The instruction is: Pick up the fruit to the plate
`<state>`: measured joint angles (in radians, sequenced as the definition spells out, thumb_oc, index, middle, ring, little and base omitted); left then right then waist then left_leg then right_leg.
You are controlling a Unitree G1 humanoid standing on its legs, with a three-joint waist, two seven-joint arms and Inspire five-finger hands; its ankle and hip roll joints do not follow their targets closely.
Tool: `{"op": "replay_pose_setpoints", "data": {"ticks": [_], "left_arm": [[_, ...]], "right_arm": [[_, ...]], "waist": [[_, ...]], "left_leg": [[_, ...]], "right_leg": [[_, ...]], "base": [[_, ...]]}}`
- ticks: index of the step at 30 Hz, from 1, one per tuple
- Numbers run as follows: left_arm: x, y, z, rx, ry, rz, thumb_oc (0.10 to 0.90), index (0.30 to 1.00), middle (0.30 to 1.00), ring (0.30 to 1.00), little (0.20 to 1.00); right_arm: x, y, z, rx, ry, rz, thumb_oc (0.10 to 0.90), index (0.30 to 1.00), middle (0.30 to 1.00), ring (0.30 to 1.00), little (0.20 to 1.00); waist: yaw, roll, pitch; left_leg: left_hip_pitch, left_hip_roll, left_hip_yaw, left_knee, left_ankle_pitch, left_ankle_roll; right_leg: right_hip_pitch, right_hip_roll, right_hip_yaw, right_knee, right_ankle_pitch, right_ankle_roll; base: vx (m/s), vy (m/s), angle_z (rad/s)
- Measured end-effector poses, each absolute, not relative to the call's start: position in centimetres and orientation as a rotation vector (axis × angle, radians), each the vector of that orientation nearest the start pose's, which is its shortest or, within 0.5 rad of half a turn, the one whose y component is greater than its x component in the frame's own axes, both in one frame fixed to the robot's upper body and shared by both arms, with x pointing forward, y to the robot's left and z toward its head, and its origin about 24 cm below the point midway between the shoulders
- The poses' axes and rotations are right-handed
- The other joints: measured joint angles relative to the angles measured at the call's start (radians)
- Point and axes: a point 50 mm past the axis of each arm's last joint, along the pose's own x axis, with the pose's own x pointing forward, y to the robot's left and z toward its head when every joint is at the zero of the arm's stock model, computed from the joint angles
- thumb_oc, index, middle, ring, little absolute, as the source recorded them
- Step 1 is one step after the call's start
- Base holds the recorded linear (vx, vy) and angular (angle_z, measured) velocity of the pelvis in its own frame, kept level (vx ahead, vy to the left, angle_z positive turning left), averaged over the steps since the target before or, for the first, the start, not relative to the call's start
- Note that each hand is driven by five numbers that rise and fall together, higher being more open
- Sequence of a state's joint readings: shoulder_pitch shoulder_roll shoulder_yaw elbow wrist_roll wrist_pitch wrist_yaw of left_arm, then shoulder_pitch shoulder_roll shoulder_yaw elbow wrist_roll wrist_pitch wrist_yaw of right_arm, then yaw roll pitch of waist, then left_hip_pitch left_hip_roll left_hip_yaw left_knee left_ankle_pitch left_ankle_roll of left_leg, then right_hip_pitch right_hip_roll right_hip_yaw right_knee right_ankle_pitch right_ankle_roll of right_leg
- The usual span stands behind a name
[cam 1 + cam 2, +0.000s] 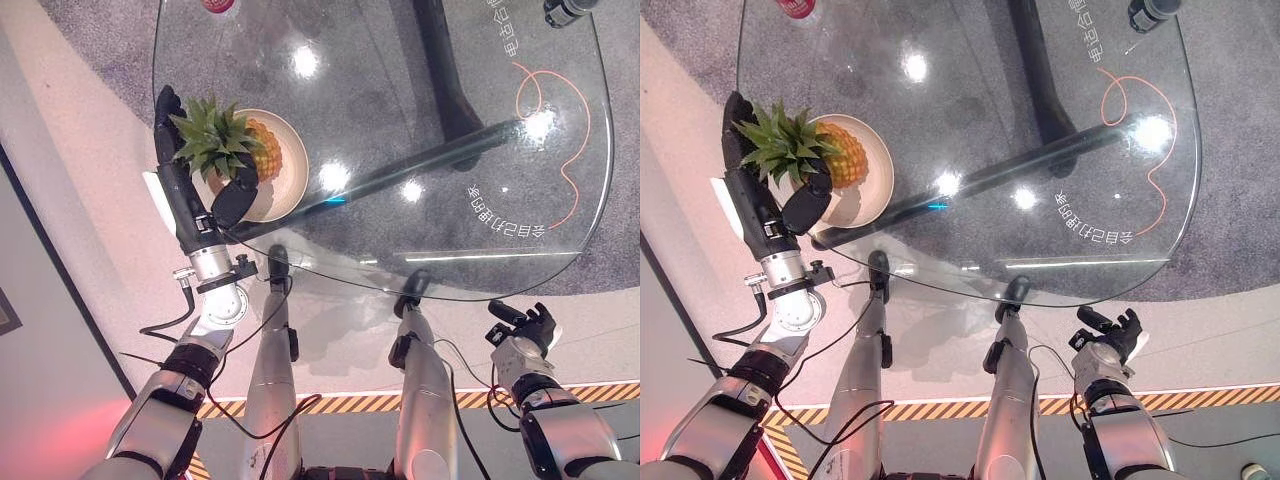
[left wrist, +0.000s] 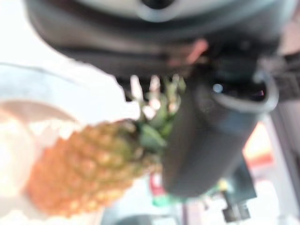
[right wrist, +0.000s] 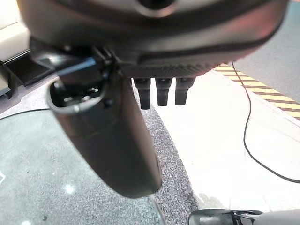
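Pineapple lies on plate at left edge of glass table. Left hand open round its crown. Right hand below table, off it, fingers relaxed. Grey carpet under glass; striped tape on floor.

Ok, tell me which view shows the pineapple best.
The left eye view: the whole pineapple lies on the plate, its leaves in the open left hand. The right eye view shows the same. The left wrist view shows it close but blurred.

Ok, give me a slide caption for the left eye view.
Left hand open around the green crown of the orange pineapple on the round cream plate on the glass table.
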<state>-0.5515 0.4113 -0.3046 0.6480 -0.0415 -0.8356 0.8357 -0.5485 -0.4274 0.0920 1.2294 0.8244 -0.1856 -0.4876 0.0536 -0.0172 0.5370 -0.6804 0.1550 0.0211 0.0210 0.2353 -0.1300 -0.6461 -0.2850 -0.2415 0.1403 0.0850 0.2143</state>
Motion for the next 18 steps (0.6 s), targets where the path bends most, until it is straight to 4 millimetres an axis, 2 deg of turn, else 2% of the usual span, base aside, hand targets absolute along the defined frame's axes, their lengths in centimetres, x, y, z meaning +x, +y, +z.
{"op": "replay_pose_setpoints", "data": {"ticks": [10, 18], "left_arm": [[31.77, 19.21, 12.6, 0.125, -0.766, 0.41, 0.8, 0.9, 0.9, 0.9, 0.9], [31.82, 18.54, 12.06, 0.155, -0.74, 0.378, 0.8, 0.9, 0.9, 0.9, 0.9]], "right_arm": [[28.3, -30.72, -2.25, 0.225, 0.452, -0.923, 0.8, 0.9, 0.9, 0.9, 0.9], [28.18, -31.1, -2.13, 0.225, 0.448, -0.934, 0.8, 0.9, 0.9, 0.9, 0.9]], "waist": [[0.002, 0.006, -0.001], [0.001, 0.024, -0.001]], "left_leg": [[0.001, -0.005, 0.0, 0.001, -0.002, 0.004], [0.007, -0.007, 0.0, 0.001, -0.002, 0.004]], "right_leg": [[0.001, -0.006, 0.0, 0.003, 0.0, 0.001], [0.006, -0.007, 0.001, 0.003, -0.001, 0.001]], "base": [[0.0, 0.0, 0.0], [0.0, 0.0, 0.0]]}}
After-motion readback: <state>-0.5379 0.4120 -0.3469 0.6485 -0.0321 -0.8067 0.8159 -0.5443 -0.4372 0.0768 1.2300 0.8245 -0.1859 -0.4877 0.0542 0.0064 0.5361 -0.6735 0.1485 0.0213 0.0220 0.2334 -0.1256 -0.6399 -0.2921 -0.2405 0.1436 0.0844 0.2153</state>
